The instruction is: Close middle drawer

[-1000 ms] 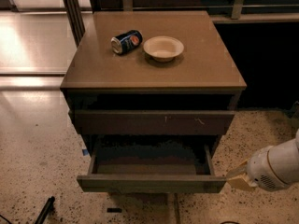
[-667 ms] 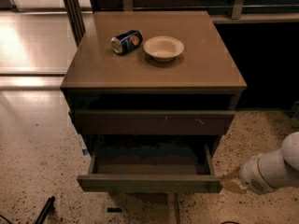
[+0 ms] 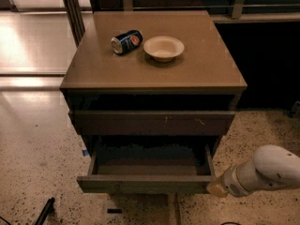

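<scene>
The dark grey-brown cabinet (image 3: 154, 69) stands in the middle of the camera view. Its middle drawer (image 3: 145, 184) is pulled far out, and its shallow inside looks empty. The taller drawer front (image 3: 152, 122) above it, with small pale scratches, sticks out a little. The lowest drawer is hidden under the open one. My gripper (image 3: 216, 188) is at the lower right on the end of the white arm (image 3: 267, 170). Its tan tip is at the right end of the middle drawer's front.
A blue soda can (image 3: 126, 41) lies on its side on the cabinet top beside a pale bowl (image 3: 163, 48). A speckled floor (image 3: 42, 163) surrounds the cabinet. A dark rod (image 3: 44, 210) lies at the lower left. A metal post (image 3: 72, 11) stands at the back left.
My arm and gripper have moved down and slightly left, closing in on the right front corner of the middle drawer. The drawer has not moved.
</scene>
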Controlling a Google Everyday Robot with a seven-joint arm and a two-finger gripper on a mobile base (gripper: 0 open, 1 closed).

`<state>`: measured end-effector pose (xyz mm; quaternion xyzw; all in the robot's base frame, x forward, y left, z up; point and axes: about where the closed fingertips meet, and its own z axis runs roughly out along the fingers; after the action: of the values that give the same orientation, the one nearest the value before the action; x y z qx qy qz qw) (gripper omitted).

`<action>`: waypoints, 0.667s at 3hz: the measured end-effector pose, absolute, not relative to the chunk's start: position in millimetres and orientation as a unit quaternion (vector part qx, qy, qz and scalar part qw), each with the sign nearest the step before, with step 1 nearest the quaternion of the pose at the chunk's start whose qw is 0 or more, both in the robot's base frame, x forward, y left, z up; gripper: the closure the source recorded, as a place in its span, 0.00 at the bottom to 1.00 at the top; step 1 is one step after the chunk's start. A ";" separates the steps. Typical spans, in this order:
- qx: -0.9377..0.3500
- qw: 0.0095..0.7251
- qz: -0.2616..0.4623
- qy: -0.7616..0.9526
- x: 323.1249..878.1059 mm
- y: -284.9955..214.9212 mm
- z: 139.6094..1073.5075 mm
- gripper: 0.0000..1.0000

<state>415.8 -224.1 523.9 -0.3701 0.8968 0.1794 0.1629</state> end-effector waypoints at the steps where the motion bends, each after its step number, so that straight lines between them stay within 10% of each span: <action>1: -0.370 0.160 0.183 0.897 414.8 -222.1 518.7 1.00; 2: -0.361 0.156 0.178 0.902 412.5 -225.0 513.1 1.00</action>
<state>412.5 -225.0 513.1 -0.3615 0.9018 0.1780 0.1561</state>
